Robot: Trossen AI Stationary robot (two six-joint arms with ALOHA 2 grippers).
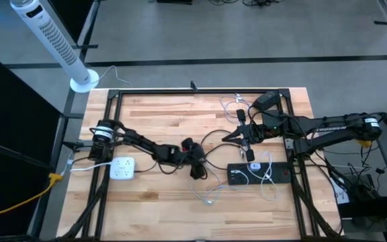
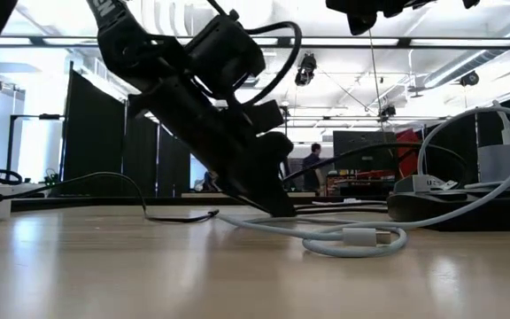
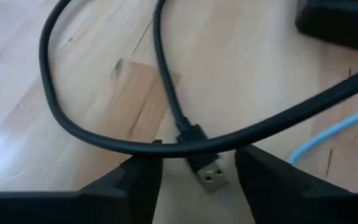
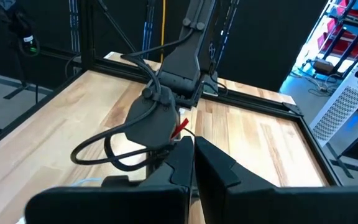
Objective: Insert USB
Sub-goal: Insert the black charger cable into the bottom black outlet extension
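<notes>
USB plug (image 3: 207, 175), gold metal, between open left claw (image 3: 197, 177) fingers.

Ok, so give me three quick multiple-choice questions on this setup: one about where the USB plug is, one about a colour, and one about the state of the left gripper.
1. Where is the black USB plug?
A. Seated in the power strip
B. Lying on the table between the left gripper's fingers
C. Held in the air by the right gripper

2. What colour is the tower fan beyond the table's corner?
A. White
B. Red
C. Green

3. How is the left gripper?
A. Shut on the plug
B. Shut on a white cable
C. Open

Answers:
1. B: the left wrist view shows the USB plug flat on the table, with the left gripper around it.
2. A: the tower fan is white.
3. C: the fingers stand apart on either side of the plug, not touching it.
</notes>
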